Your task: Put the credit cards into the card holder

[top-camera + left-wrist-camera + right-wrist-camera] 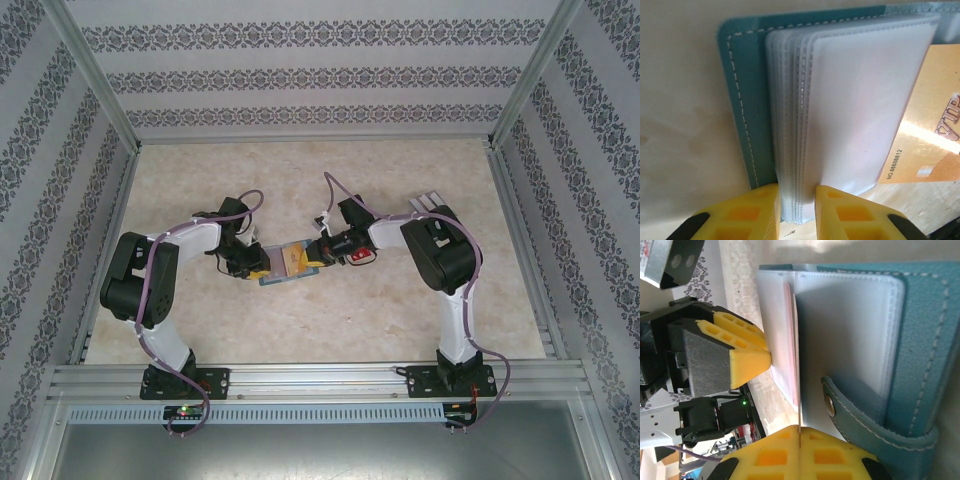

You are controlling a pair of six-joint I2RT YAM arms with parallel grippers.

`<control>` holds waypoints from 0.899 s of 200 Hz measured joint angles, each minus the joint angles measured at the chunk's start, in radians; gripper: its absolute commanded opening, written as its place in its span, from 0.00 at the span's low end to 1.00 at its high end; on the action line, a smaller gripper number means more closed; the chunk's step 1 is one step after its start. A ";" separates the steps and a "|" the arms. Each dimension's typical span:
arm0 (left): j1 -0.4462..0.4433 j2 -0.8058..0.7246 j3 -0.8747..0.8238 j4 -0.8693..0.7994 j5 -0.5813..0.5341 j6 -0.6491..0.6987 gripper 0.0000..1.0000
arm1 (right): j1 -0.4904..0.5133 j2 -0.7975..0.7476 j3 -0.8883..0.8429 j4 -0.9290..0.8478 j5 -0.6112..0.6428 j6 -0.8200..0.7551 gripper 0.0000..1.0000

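Observation:
The teal card holder (290, 262) lies open on the table between both grippers. My left gripper (796, 192) is shut on its stack of frosted plastic sleeves (860, 100), which stands up from the teal cover (745, 75). An orange-gold credit card (935, 125) printed "VIP" shows from behind the outer sleeve. My right gripper (799, 429) is shut on a thin credit card (798, 390) seen edge-on, whose far end runs in between the sleeves (850, 315). The snap tab (850, 412) hangs beside it. From above, the left gripper (262, 270) and right gripper (318, 255) flank the holder.
The left gripper's yellow finger (747, 355) presses the sleeves close to the card's edge. The pale marbled table (330, 180) is walled by patterned panels and metal posts, with a rail (320, 378) along the near edge.

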 measured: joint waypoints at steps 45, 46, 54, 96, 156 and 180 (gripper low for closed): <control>0.000 0.005 0.006 -0.006 -0.001 0.000 0.23 | 0.000 0.000 -0.002 0.021 -0.014 0.000 0.00; 0.000 0.005 0.007 -0.007 -0.001 0.000 0.23 | 0.000 0.000 -0.002 0.022 -0.015 0.000 0.00; 0.000 0.007 0.009 -0.009 -0.001 0.000 0.23 | 0.000 0.002 -0.002 0.027 -0.018 0.000 0.00; 0.000 0.010 0.013 -0.009 0.000 0.000 0.23 | 0.000 0.004 -0.016 0.077 -0.019 0.000 0.00; 0.000 0.010 0.014 -0.009 -0.001 0.000 0.23 | -0.001 0.030 -0.021 0.089 -0.018 0.000 0.00; 0.000 0.010 0.014 -0.009 -0.001 0.000 0.23 | -0.004 0.044 -0.021 0.102 -0.033 0.001 0.00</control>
